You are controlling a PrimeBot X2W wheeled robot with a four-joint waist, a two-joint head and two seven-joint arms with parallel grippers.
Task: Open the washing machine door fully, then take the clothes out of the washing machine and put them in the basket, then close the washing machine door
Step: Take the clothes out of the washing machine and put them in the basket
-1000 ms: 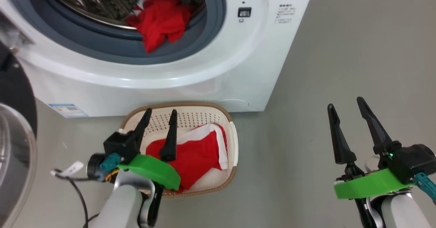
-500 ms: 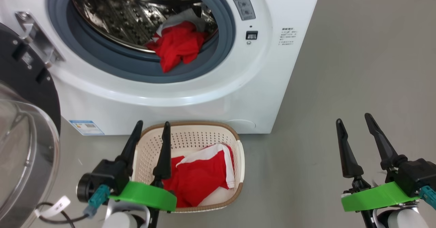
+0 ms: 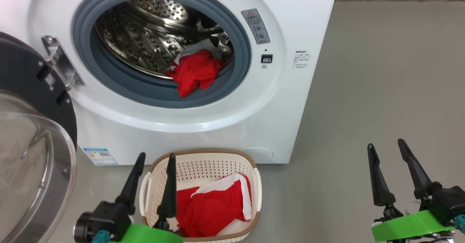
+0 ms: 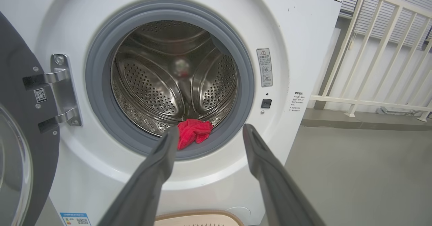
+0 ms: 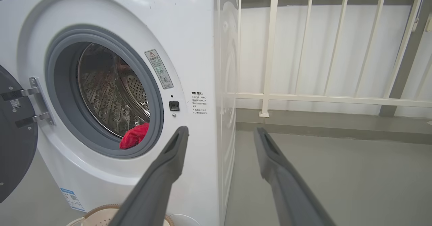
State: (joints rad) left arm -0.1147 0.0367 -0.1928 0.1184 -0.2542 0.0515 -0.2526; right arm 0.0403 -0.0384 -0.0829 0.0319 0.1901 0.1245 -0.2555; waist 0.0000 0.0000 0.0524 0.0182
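Clothes (image 3: 214, 208): the nearest piece, red with a white band, lies crumpled in the basket (image 3: 203, 155), just in front of the washing machine (image 3: 298, 25) and below its opening. Farther in, a second red piece (image 3: 194, 72) sits at the lower right of the machine's mouth, draped from the drum lip onto the grey rubber ring (image 3: 138, 90).

We judge it light, soft and limp. It should sag and trail when lifted, and could drag on the ring. Best hold is probably the bunched upper fold, not the hanging tip.

Pose: left tool (image 3: 156, 156) spread and empty, before the machine's lower front, fingers aimed at the opening. Right tool (image 3: 385, 144) spread and empty, beyond the machine's right front corner, over the floor. The washing machine door (image 3: 21, 79) stands swung out at the machine's left.
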